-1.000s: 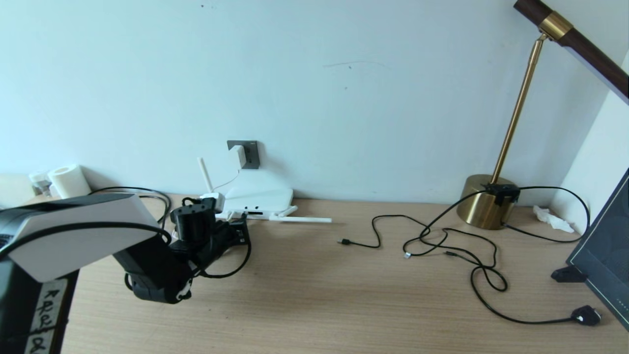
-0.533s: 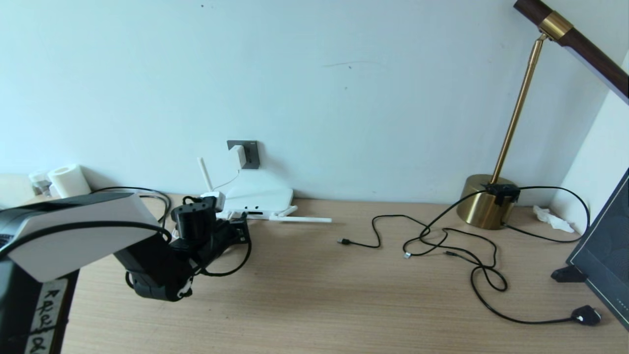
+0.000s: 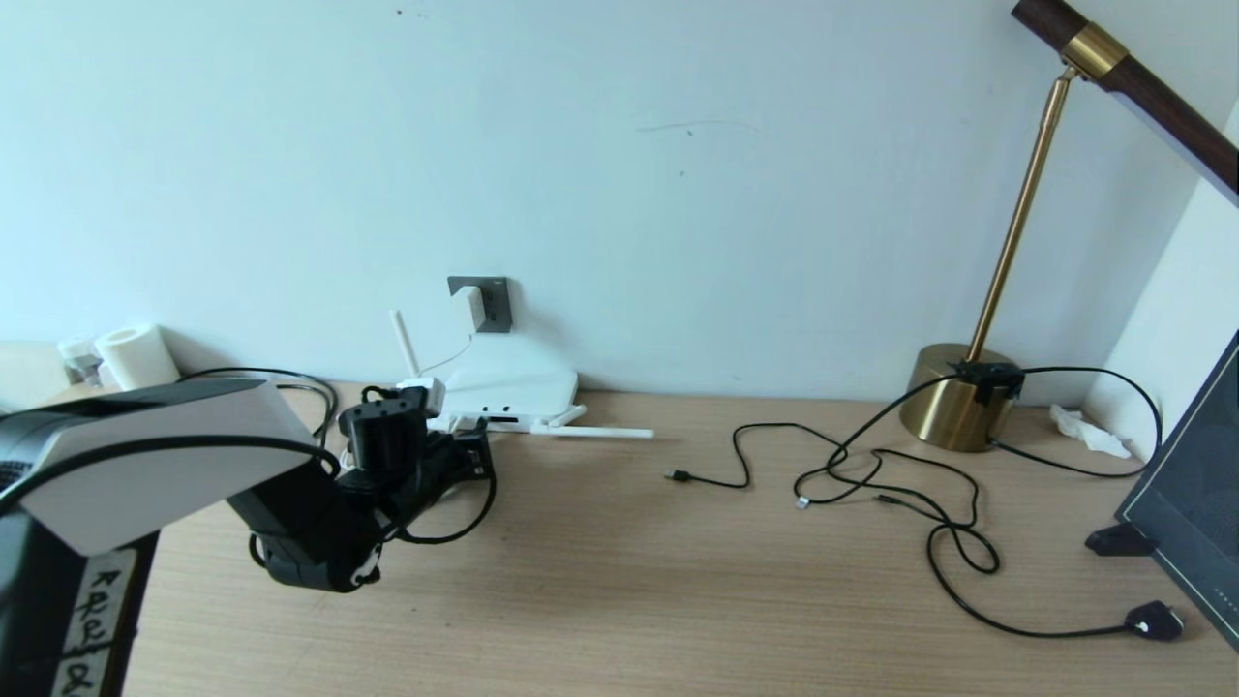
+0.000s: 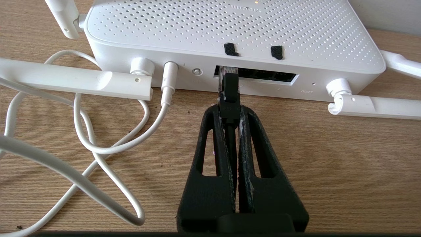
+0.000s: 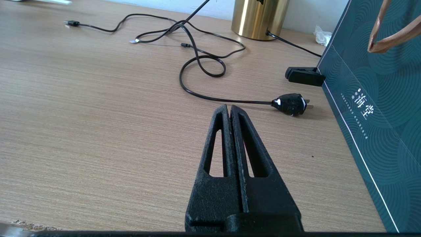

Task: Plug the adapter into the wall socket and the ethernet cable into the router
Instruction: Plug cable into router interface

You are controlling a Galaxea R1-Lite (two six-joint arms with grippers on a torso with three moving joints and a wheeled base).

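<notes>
- Near the worktop's back-left edge, the left gripper stays clamped on the ethernet cable, barely shifted over the last second; its clear tip sits at the router port mouth, probably not fully seated.
- Only the head view shows the adapter already in the wall socket.
- The right gripper, closed and empty, hovers by the front-right edge.
</notes>
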